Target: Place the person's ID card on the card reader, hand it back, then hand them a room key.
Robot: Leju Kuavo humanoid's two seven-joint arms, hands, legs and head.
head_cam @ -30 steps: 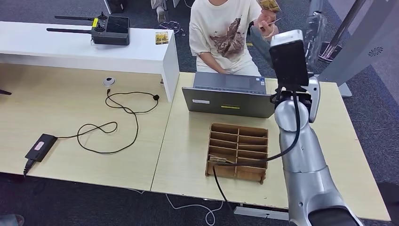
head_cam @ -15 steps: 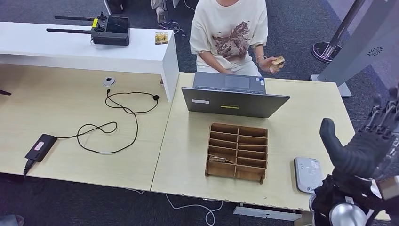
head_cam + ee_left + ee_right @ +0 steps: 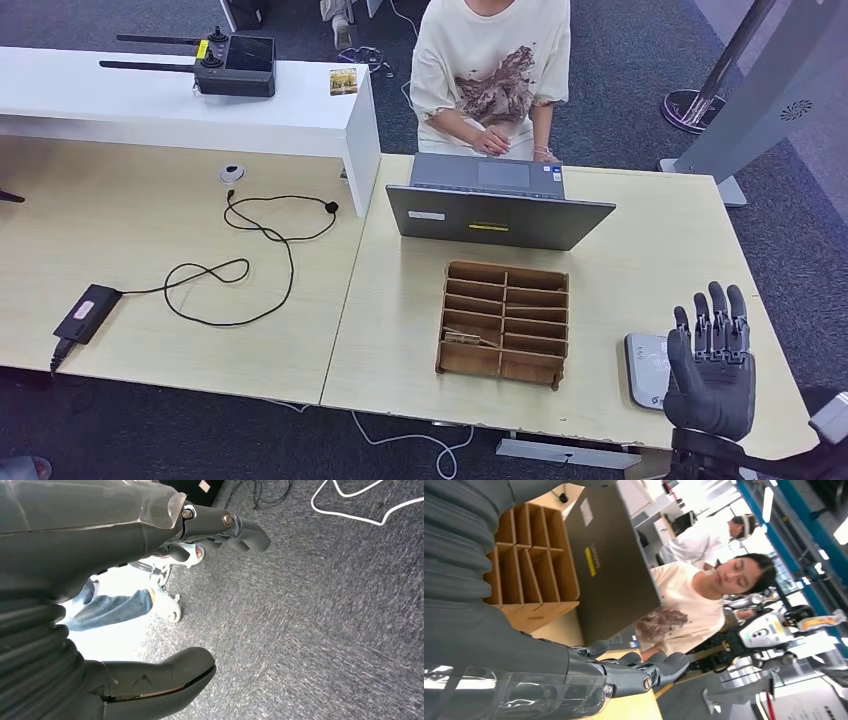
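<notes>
Card reader [image 3: 650,369] just beside the empty, spread-fingered right robot hand [image 3: 712,368].

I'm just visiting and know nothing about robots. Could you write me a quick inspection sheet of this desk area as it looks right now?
Surface: light wood table, bare patches around the objects.
Job's things: grey card reader lies flat near the table's front right edge; no card seen on it. Wooden slotted tray sits mid-table.
Clutter: laptop, controller with antennas on the white counter.
Hands: right hand raised, fingers apart, holding nothing; left hand hangs over carpet, holding nothing.
Cables: black cable loops from a power adapter.
Surroundings: person in a cream shirt behind the laptop.
</notes>
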